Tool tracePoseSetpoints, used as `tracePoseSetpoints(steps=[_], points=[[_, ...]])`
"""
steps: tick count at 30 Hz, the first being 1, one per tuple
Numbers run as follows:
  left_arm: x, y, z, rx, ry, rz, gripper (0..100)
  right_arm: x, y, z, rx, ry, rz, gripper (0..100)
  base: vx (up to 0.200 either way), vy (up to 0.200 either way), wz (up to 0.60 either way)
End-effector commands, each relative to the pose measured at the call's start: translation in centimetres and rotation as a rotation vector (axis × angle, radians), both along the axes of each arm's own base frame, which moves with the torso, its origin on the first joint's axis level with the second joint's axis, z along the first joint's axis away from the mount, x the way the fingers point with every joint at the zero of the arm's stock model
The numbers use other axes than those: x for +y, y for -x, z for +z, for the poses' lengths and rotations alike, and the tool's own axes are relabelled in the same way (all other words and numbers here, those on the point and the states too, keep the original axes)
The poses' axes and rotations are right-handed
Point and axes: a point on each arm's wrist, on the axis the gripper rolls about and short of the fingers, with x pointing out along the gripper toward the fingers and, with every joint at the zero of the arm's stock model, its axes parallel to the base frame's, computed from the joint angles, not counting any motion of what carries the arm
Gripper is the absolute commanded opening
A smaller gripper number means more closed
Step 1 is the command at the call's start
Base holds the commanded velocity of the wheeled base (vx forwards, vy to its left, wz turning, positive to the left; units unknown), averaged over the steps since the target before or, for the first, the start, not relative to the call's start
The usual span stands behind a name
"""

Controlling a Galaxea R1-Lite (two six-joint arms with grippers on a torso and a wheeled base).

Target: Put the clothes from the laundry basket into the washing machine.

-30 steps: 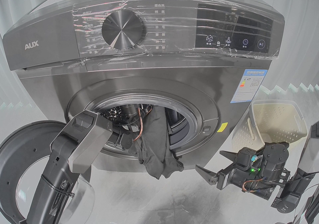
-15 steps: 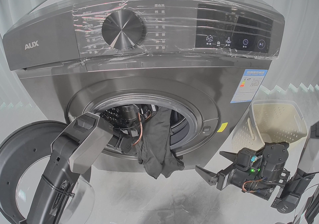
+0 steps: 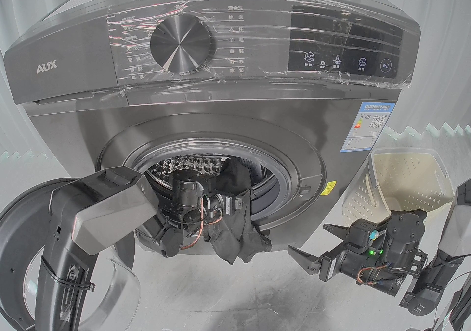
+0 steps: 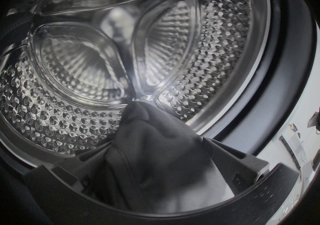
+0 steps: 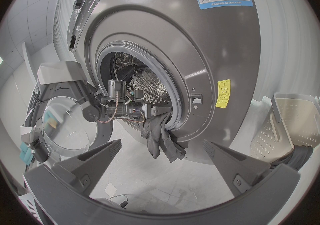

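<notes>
The grey washing machine (image 3: 235,116) stands with its round door (image 3: 24,229) swung open to the left. A dark grey garment (image 3: 240,239) hangs over the drum's front rim, part inside the steel drum (image 4: 66,102) and part dangling outside. My left gripper (image 3: 240,199) sits at the drum mouth, open, and the garment (image 4: 156,169) lies between its spread fingers. My right gripper (image 3: 314,241) hovers open and holding nothing, low to the right of the machine, beside the cream laundry basket (image 3: 407,180).
The basket (image 5: 296,125) tilts against the machine's right side. A dark lump (image 5: 295,157) lies at its lower edge; I cannot tell what it is. The open door (image 5: 66,129) takes up the floor on the left. Bare grey floor (image 3: 221,292) lies below the opening.
My left arm has drawn back from deep in the drum to its mouth and dropped lower. The garment still hangs over the rim. The right arm has stayed still.
</notes>
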Motion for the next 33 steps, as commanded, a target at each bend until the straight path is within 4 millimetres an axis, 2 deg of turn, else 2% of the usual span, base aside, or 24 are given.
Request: tracePoseSetpoints(steps=[1,5,11,12,14,18,28,33], points=[[-0.6,1.7,1.7,-0.006,-0.007,-0.056,100,0.0,0.0,-0.2,0.006,0.004,0.001,100,0.000,0.000,0.00],[-1.4,2.0,0.2,0.018,-0.028,-0.079,100,0.1,0.1,-0.1,0.004,0.003,0.006,100,0.000,0.000,0.00],[-1.3,1.4,-2.2,0.040,-0.068,-0.076,100,0.2,0.1,-0.1,0.001,0.000,0.008,100,0.000,0.000,0.00],[-1.3,1.4,-2.2,0.040,-0.068,-0.076,0,0.2,0.1,-0.1,0.001,0.000,0.008,100,0.000,0.000,0.00],[-1.2,1.2,-2.9,0.044,-0.080,-0.072,0,0.1,0.1,0.0,0.000,-0.001,0.006,100,0.000,0.000,0.00],[-1.3,0.4,-2.5,0.011,-0.065,-0.053,0,0.1,0.1,-0.1,0.001,0.000,0.006,100,0.000,0.000,0.00],[0.4,-4.8,3.1,-0.227,0.033,0.161,0,0.2,0.0,-0.1,0.001,0.000,0.008,100,0.000,0.000,0.00],[1.1,-5.2,3.7,-0.244,0.041,0.183,0,0.2,0.1,-0.1,0.001,0.000,0.008,100,0.000,0.000,0.00]])
